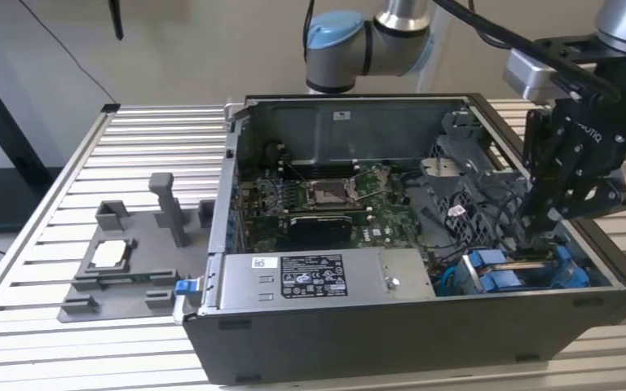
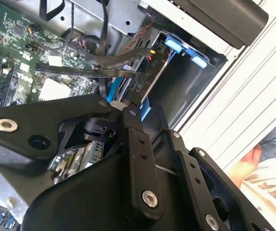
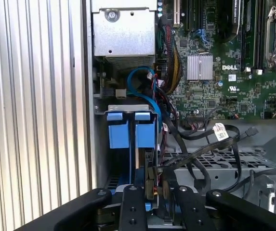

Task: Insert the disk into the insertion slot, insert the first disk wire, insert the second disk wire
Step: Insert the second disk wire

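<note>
The disk (image 1: pixel 509 262) sits edge-up in the insertion slot (image 1: pixel 525 275), in the computer case's (image 1: pixel 400 326) front corner on the exterior view's right. The gripper (image 1: pixel 538 234) reaches down right at its rear edge among black cables (image 3: pixel 210 144), hemmed in; whether its fingers grip anything, I cannot tell.

Seen from high and a little off in the exterior view, whole computer case (image 1: pixel 400 236) on slatted table (image 1: pixel 63 342); from close in both wrist views, down past gripper links, sharing blue-clipped bay at case's five o'clock corner.
</note>
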Controlling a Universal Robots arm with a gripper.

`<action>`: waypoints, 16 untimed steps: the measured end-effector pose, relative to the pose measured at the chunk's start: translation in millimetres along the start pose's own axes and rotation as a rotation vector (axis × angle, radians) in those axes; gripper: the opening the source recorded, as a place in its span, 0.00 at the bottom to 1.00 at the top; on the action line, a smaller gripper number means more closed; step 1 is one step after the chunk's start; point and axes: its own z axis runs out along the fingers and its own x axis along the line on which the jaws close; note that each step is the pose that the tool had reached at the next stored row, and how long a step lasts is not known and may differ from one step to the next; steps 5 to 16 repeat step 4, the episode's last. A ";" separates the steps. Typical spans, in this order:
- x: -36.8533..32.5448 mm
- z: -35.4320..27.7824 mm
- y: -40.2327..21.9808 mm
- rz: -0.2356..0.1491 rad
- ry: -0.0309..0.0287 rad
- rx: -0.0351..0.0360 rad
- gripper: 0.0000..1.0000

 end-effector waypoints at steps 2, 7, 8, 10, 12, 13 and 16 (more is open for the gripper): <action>0.0 -0.4 0.0 0.000 0.0002 0.0000 0.30; 0.0 -0.4 0.0 0.000 0.0001 0.0000 0.30; 0.0 -0.4 0.0 0.000 0.0001 0.0000 0.30; 0.0 -0.4 0.0 0.000 0.0001 0.0000 0.30; 0.0 -0.4 0.0 0.000 0.0001 0.0000 0.30; 0.0 -0.4 0.0 0.000 0.0001 0.0000 0.30; 0.0 -0.4 0.0 0.000 0.0001 0.0000 0.30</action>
